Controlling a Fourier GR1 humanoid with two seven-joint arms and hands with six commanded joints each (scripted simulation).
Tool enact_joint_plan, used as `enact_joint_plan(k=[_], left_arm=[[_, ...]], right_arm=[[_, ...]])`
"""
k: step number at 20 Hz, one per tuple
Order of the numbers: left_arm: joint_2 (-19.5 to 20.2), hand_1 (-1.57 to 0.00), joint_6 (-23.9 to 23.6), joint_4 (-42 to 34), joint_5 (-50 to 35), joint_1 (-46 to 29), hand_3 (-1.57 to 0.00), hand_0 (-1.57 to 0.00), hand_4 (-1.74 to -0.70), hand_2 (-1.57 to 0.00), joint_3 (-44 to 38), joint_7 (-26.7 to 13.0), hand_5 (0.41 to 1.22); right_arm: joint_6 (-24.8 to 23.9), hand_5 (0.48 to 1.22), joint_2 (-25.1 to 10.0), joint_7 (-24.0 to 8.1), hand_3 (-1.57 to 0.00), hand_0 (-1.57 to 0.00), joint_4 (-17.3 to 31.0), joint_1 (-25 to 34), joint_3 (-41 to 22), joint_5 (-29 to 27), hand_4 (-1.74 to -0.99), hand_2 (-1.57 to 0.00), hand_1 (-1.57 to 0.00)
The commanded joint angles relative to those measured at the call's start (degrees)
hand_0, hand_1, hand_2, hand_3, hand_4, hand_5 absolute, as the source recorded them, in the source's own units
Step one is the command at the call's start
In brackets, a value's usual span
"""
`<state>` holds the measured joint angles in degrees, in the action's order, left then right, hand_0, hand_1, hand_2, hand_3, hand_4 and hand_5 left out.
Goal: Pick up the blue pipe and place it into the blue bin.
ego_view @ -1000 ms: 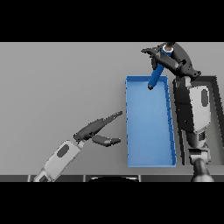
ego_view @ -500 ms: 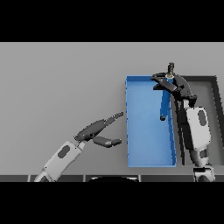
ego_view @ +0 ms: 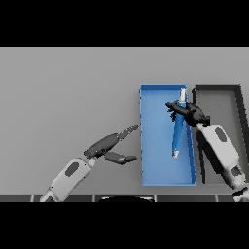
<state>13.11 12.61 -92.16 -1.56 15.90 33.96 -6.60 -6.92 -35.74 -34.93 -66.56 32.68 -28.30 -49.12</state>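
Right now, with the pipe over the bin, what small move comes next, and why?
Probably open the right hand and release. The blue pipe already lies lengthwise within the blue bin, clear of its walls, so letting go should finish the placing.

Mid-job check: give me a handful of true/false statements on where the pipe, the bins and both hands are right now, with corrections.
1. The blue pipe is over the blue bin. True.
2. The right hand is open and clear of the pipe. False: its fingers are curled round the pipe's upper part.
3. A dark bin sits just right of the blue bin. True.
4. The left hand is inside the blue bin. False: it shows over the table left of the bin, fingers straight, holding nothing.
5. The pipe lies across the bin's short side. False: it runs along the bin's long side, near its right wall.
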Motion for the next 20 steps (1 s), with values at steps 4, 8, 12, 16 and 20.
enact_joint_plan(k=[4, 8, 12, 16, 20], left_arm=[[0.75, 0.00, 0.35, -0.61, -0.65, -0.54, 0.00, 0.00, -0.83, 0.00, -0.33, 0.62, 0.477], [0.07, 0.00, -0.14, 0.04, -0.32, 0.22, 0.00, 0.00, -0.83, 0.00, -0.33, 0.02, 0.472], [0.50, 0.00, 0.23, -0.31, -0.54, -0.29, 0.00, 0.00, -0.83, 0.00, -0.22, -0.29, 0.471], [0.82, 0.00, -0.08, -1.12, -0.08, -0.68, 0.00, 0.00, -0.83, 0.00, -0.03, 0.41, 0.470], [-0.47, 0.00, -1.12, -0.08, 2.17, -1.47, 0.00, 0.00, -0.83, 0.00, 1.64, 0.67, 0.473]], right_arm=[[4.62, 1.044, -4.52, 2.43, -0.17, -0.31, -3.58, 1.67, -6.27, 1.08, -1.215, -0.28, -0.29], [5.77, 0.907, -6.00, -0.02, -0.07, -0.15, -5.08, 2.64, -9.69, 4.18, -1.192, -0.11, -0.12], [4.42, 0.818, -5.50, -0.01, -0.03, -0.06, -4.30, 3.32, -10.22, 4.80, -1.188, -0.05, -0.05], [4.31, 0.783, -6.09, 1.08, -0.01, -0.03, -5.51, 2.66, -9.96, 4.65, -1.176, -0.02, -0.02], [4.44, 0.767, -6.16, 0.91, -0.01, -0.02, -5.19, 3.03, -10.35, 5.41, -1.186, -0.01, -0.01]])
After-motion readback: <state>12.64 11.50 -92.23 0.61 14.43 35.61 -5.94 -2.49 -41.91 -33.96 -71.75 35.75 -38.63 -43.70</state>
